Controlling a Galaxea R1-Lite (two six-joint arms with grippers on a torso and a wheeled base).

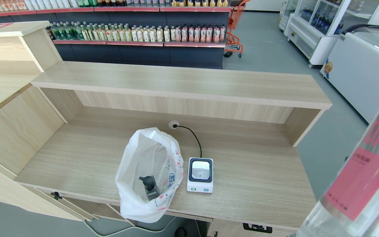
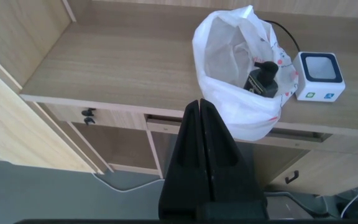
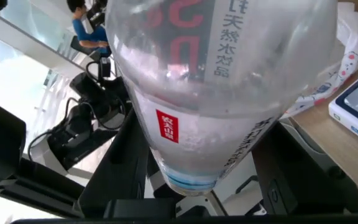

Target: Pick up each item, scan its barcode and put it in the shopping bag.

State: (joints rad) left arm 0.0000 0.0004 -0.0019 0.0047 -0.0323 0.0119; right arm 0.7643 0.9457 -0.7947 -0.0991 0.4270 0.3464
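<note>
Right gripper (image 3: pixel 197 177) clamps our bottle (image 1: pixel 357 184), raised, we judge, to bring its barcode to the scanner (image 1: pixel 200 174); left gripper (image 2: pixel 199 106) hangs closed, short of the shopping bag (image 1: pixel 128 171).

You have the scanner (image 1: pixel 200 174) on the counter (image 1: pixel 258 164), near its front edge. The shopping bag (image 1: pixel 146 171) stands just left of the scanner, with a pump bottle (image 1: pixel 149 187) inside. Behind the scanner its cable (image 1: pixel 197 142) runs to a hole in the counter, and the raised ledge (image 1: pixel 176 82) lies farther back. Well right of the scanner, off the counter, a drink bottle (image 1: pixel 364 177) is held up.
</note>
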